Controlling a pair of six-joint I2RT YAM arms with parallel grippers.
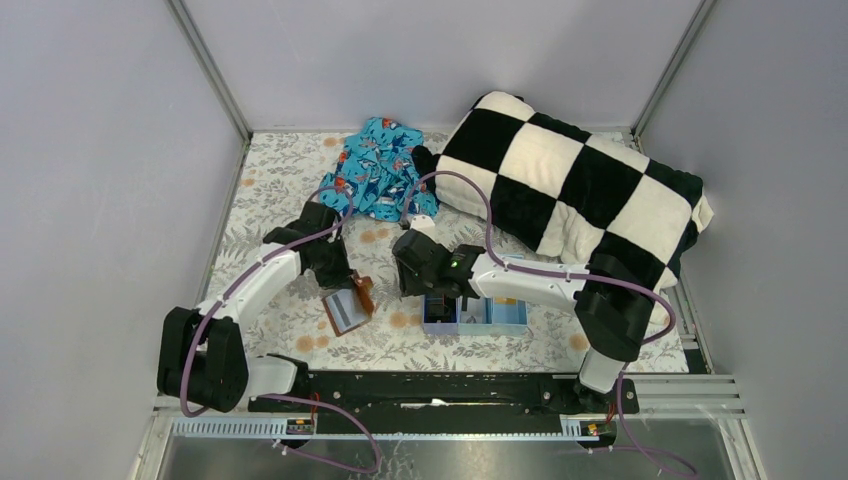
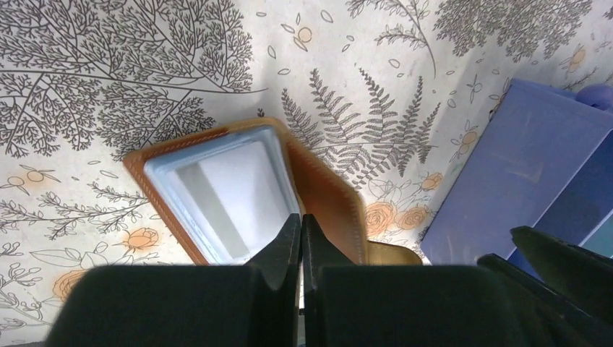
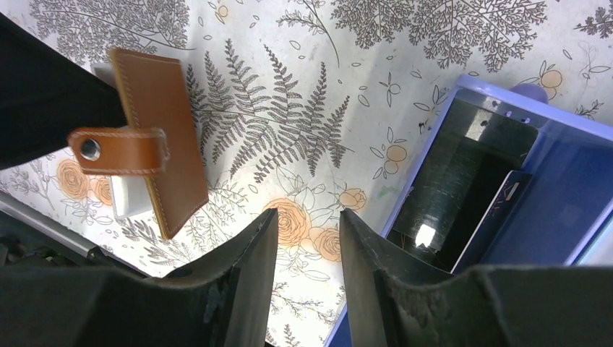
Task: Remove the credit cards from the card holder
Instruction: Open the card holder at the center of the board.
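The brown card holder (image 1: 348,311) lies open on the floral cloth, its pale blue lining (image 2: 231,191) facing up and one brown flap (image 3: 155,130) raised, with its clasp tab (image 3: 116,150) hanging across. My left gripper (image 1: 345,287) is shut (image 2: 301,223) on the raised flap's edge. My right gripper (image 1: 430,293) is open and empty (image 3: 307,215) over the cloth, between the holder and the light blue tray (image 3: 506,108). A dark grey-black card (image 3: 463,173) lies in the tray's left compartment. An orange-gold card (image 1: 505,299) shows in the tray further right.
The tray (image 1: 510,322) sits right of centre near the front edge and shows at the right in the left wrist view (image 2: 506,166). A black-and-white checkered blanket (image 1: 580,180) fills the back right. A blue patterned cloth (image 1: 380,170) lies at the back. Grey walls stand close on both sides.
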